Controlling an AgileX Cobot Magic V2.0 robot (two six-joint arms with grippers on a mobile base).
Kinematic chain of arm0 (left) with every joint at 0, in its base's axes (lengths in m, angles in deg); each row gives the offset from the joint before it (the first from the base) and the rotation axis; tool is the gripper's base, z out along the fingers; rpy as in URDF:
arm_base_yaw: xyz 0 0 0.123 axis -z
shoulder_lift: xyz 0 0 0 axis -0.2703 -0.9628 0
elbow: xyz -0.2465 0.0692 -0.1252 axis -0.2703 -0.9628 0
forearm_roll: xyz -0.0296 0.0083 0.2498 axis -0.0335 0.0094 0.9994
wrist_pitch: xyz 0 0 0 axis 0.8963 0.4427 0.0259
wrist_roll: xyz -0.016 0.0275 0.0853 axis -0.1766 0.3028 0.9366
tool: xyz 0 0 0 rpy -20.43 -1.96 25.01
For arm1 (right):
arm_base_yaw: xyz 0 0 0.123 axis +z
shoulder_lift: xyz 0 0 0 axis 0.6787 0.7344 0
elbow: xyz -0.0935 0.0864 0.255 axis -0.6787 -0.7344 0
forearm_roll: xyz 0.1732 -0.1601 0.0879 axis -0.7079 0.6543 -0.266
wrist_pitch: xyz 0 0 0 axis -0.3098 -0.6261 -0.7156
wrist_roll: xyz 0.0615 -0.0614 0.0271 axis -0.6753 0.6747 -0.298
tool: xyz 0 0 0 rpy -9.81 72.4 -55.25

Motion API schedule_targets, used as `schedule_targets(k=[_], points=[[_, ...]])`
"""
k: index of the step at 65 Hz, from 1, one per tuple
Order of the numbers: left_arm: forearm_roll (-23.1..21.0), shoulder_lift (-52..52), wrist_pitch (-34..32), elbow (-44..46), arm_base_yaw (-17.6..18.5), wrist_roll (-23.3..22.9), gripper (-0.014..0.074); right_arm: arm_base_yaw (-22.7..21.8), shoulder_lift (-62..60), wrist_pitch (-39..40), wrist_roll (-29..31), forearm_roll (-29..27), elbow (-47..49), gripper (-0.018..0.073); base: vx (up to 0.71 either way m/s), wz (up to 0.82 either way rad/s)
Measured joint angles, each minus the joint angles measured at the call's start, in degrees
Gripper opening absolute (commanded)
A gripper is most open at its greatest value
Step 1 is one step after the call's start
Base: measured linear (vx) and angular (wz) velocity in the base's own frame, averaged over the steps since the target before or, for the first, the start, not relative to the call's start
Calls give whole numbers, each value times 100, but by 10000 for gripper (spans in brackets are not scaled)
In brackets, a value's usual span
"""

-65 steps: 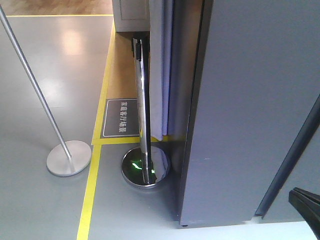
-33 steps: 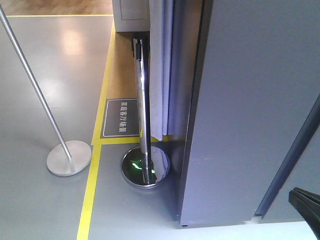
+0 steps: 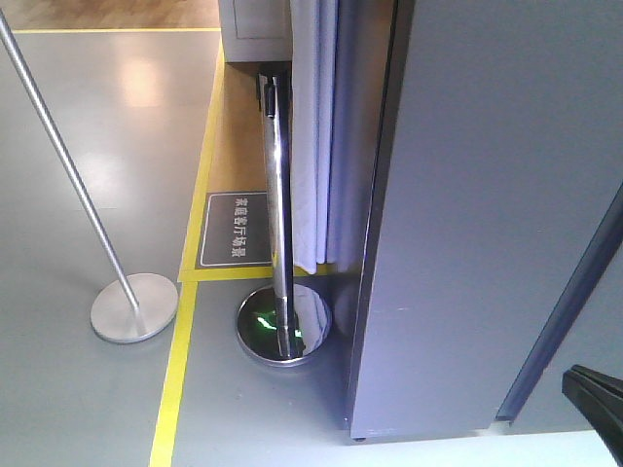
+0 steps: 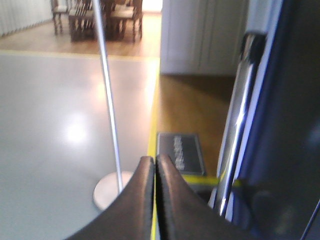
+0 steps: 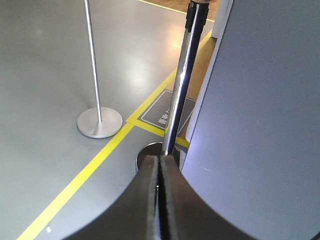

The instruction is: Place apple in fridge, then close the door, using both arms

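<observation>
The apple is out of view in every frame. A tall dark grey face (image 3: 487,195) fills the right of the front view and matches the fridge's outside. No white inside shows, and I cannot tell whether this is the door or a side wall. A dark slanted strip (image 3: 569,302) crosses it at the far right. The same grey face (image 5: 260,110) stands just right of my right gripper (image 5: 160,158), which is shut on nothing. My left gripper (image 4: 155,159) is shut and empty too, hanging over the floor.
A chrome barrier post (image 3: 275,195) on a round base (image 3: 282,326) stands close to the grey face's left edge. A second post's base (image 3: 134,306) lies further left. Yellow floor tape (image 3: 175,370), a dark floor sign (image 3: 234,229) and a white curtain (image 3: 316,136) are nearby.
</observation>
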Motion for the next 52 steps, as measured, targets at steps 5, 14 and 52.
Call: schedule_targets(k=[5,14,52], points=[[0,-1,23,0,0,5,-8,0,0,0,0,0,0,-3,0,0],[0,-1,-75,0,0,20,-8,0,0,-4,0,0,0,-3,0,0],[0,-1,-131,0,0,89,-8,0,0,-45,0,0,0,-3,0,0]])
